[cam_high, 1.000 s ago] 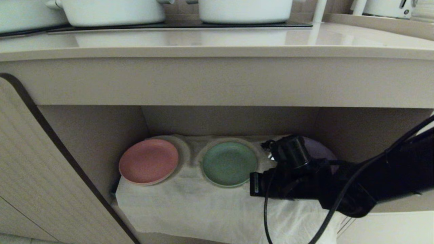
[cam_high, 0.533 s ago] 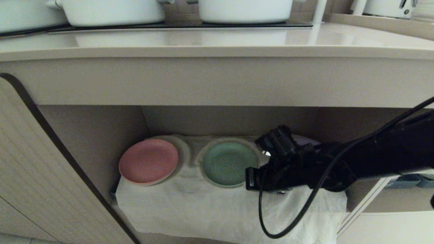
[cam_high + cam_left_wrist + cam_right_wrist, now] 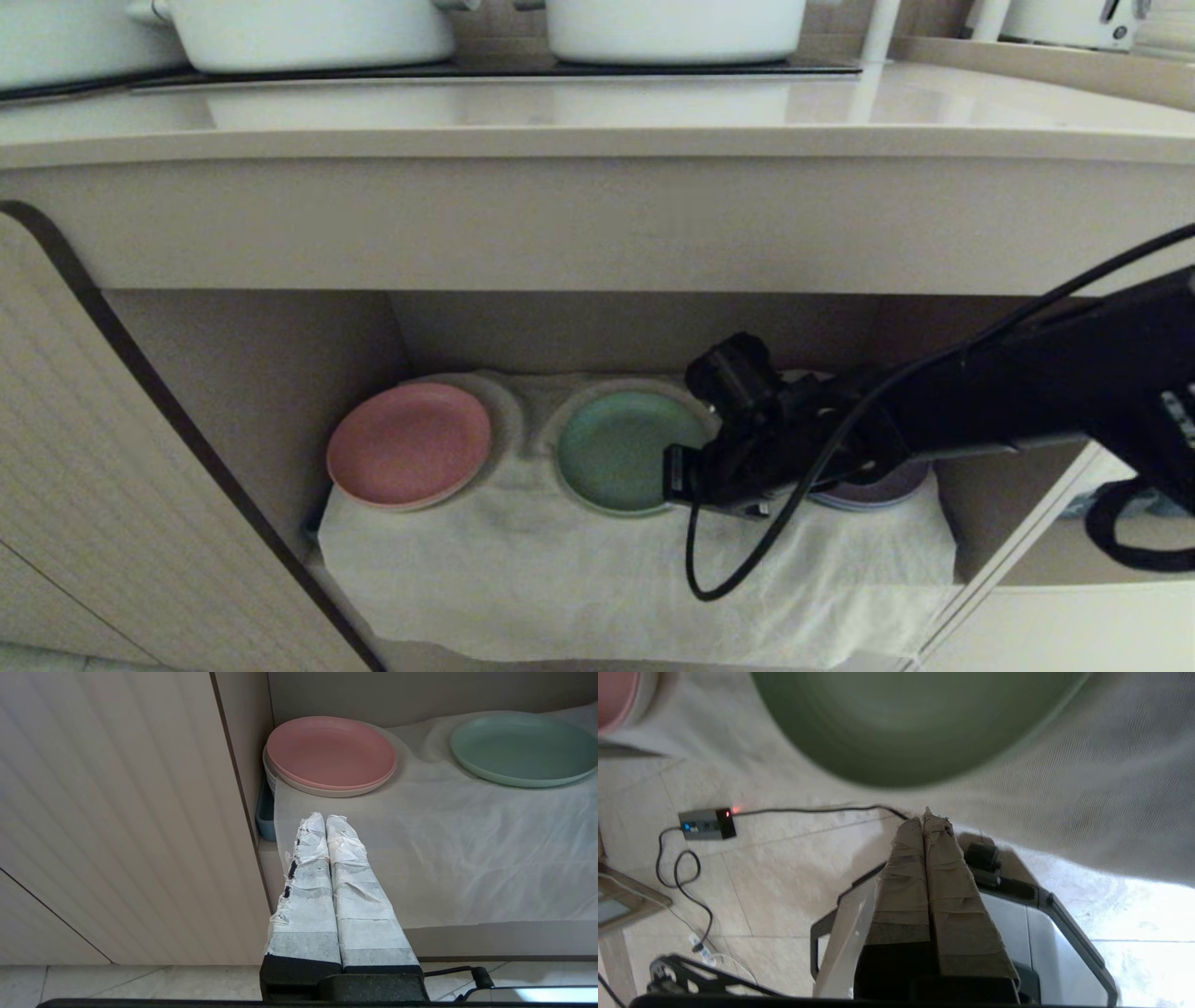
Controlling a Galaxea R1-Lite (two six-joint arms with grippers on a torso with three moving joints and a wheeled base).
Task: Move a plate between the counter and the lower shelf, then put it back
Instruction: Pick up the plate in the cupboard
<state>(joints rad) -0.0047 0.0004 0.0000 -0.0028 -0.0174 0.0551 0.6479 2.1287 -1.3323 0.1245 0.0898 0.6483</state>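
you're looking, in the head view, at the counter running across the upper part of the frame, with white pots sitting along the top edge on a black hob panel. neither wrist view is showing you any of that. below it the lower shelf is filling the middle of the frame, its base draped in a wrinkled white cloth. a ribbed cabinet door is standing open at the left edge.

the right arm is reaching in from the right edge, and it is hiding most of a purple plate at lower right of centre, which no other view is giving you.

the pink plate is lying left of centre; only the left wrist view is showing you that it is sitting on a stack of pale plates.

the plate is resting flat on the cloth at the centre of the shelf: round, matte mint green, low upturned rim. the right wrist view is showing it large and blurred at the top of its frame, plus tiled floor and a small grey box with a red light at left.

the right gripper is sitting at the plate's right rim, taped fingers pressed together on nothing. the left gripper, seen only in its own view, is likewise closed and empty, off the cloth's front left corner.
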